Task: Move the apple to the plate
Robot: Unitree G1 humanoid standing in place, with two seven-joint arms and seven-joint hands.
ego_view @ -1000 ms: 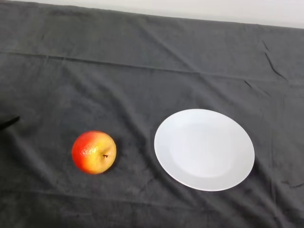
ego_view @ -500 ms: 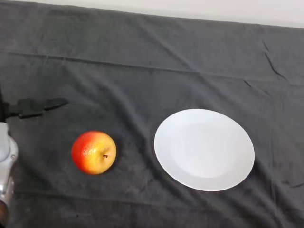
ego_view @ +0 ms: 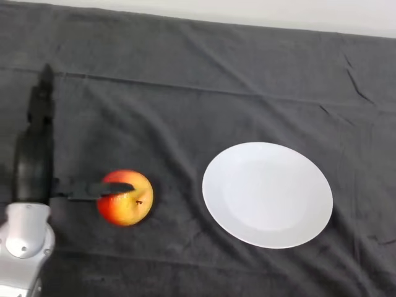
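Silver-grey arm (ego_view: 25, 247) is entering at lower left, with the hand (ego_view: 34, 161) lying just left of the apple (ego_view: 125, 199). Thumb (ego_view: 93, 189) is reaching over the apple's near-left top while the fingers (ego_view: 42, 102) are pointing straight away, so the hand is spread, grasping nothing. Apple is sitting on the cloth (ego_view: 185, 80), apart from the plate (ego_view: 267, 195) to its right. Nothing is standing between them.
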